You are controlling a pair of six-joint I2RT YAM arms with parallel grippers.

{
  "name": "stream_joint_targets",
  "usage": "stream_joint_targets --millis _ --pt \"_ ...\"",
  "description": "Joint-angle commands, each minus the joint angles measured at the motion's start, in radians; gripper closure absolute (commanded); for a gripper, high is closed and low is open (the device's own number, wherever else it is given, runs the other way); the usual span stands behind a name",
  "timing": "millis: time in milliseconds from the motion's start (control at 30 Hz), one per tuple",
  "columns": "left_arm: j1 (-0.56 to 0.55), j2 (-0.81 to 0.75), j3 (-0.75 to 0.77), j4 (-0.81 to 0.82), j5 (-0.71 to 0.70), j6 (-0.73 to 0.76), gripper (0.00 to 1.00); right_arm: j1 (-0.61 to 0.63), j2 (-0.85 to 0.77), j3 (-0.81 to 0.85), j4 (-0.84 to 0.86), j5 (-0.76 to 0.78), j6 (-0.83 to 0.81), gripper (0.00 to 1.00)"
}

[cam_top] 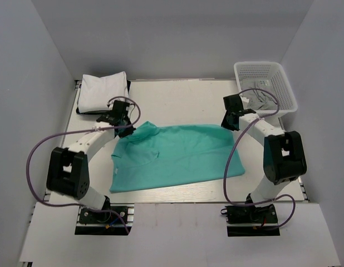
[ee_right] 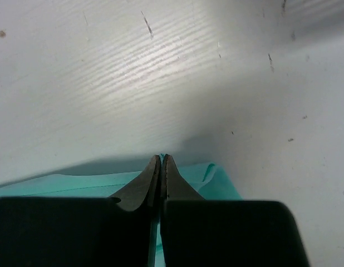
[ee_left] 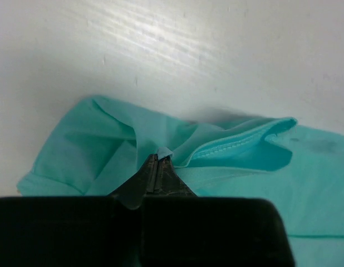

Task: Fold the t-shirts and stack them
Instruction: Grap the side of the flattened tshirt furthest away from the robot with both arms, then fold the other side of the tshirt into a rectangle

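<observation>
Teal-green t-shirt [ee_left: 105, 144] cloth is caught in the left claw [ee_left: 159, 160]. The two fingers are pressed together, and a little fold of the shirt sits between their tips. A sleeve's open end is just to the right of the claw, and the collar end is bunched up to its left.

The right claw [ee_right: 162, 158] is pressed together too. It pinches the edge of the teal-green t-shirt at a corner. The bare white desk [ee_right: 161, 67] lies past its tips.

From above, the left claw [cam_top: 126, 128] holds the far left corner of the shirt and the right claw [cam_top: 227, 123] holds the far right corner. The rest of the teal-green t-shirt [cam_top: 177, 156] lies spread on the desk [cam_top: 183, 94] between the two claws and nearer to the arm bases. The cloth by the left claw is wrinkled and folded over.

Past the left claw and a bit to its left sit the folded white t-shirts [cam_top: 102, 92], well apart from the teal one. Past the right claw and to its right stands a white plastic basket [cam_top: 255, 65] with some pale crumpled cloth [cam_top: 260, 99] inside it.
</observation>
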Motion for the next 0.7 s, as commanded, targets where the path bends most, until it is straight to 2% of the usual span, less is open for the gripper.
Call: stream_joint_targets --millis 0,133,400,600,633,667 --pt "-0.017 -0.157 -0.107 0.032 0.062 -0.056 1.00 0.003 -0.077 -0.061 0.043 0.021 0.010 1.00" --pt "-0.027 -0.286 -0.222 0.032 0.075 -0.084 1.00 0.001 -0.169 -0.139 0.067 0.019 0.014 1.00" --pt "-0.037 -0.490 -0.378 -0.080 0.075 -0.148 1.00 0.001 -0.223 -0.239 0.086 0.019 0.011 1.00" --pt "-0.037 -0.530 -0.467 -0.135 0.051 -0.202 1.00 -0.003 -0.240 -0.287 0.092 0.044 0.016 1.00" --pt "-0.037 -0.530 -0.477 -0.135 0.051 -0.202 1.00 -0.006 -0.242 -0.290 0.086 0.065 0.019 0.98" --pt "-0.037 -0.530 -0.477 -0.147 0.051 -0.214 1.00 -0.008 -0.237 -0.293 0.075 0.071 0.022 0.75"
